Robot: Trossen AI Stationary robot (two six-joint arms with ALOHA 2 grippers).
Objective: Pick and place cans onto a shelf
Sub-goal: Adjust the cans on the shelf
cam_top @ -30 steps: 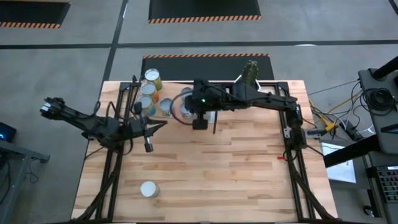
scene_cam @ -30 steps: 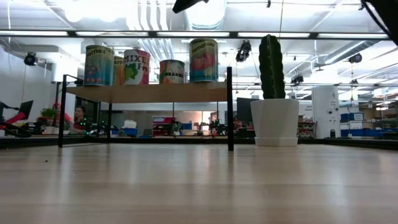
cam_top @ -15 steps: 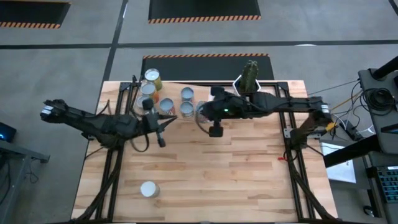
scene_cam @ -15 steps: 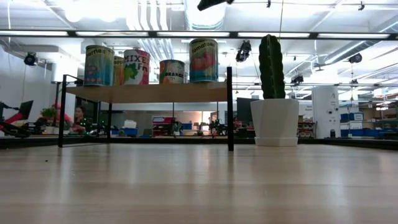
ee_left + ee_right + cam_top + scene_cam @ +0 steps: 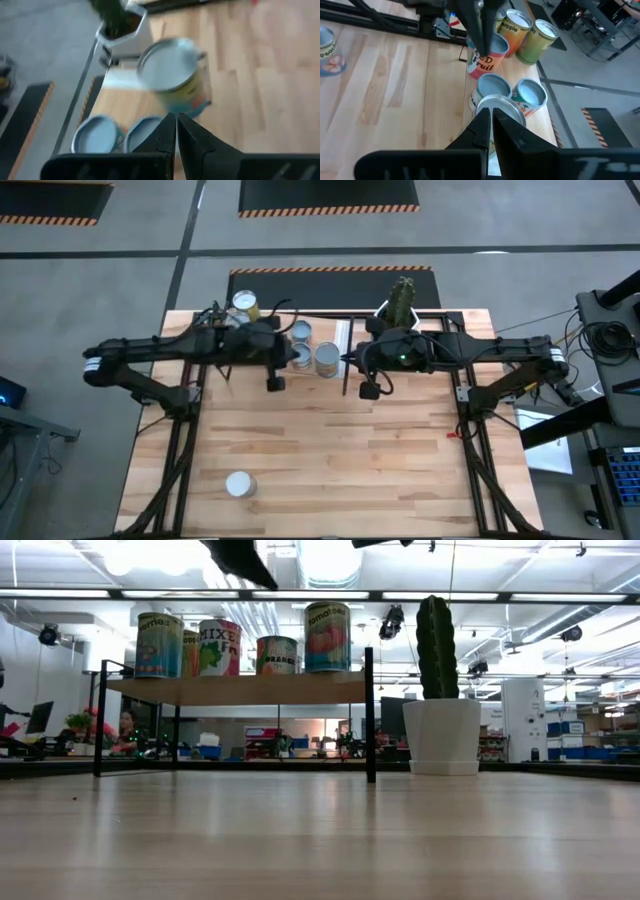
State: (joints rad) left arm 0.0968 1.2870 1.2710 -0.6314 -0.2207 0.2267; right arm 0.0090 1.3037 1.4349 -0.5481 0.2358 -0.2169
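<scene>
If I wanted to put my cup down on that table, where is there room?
The tabletop is bare across its middle and near half, bordered by the lone can at the near left corner. The far edge is crowded: the shelf with cans, the cactus pot, and both shut grippers, left gripper and right gripper.

Cans (image 5: pixel 327 637) on shelf (image 5: pixel 235 690), table (image 5: pixel 330 470) below.

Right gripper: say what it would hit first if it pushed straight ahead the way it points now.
Probably the silver-topped can right beyond the shut fingertips of the right gripper; more cans stand behind it on the shelf. How close the tips are is unclear.
</scene>
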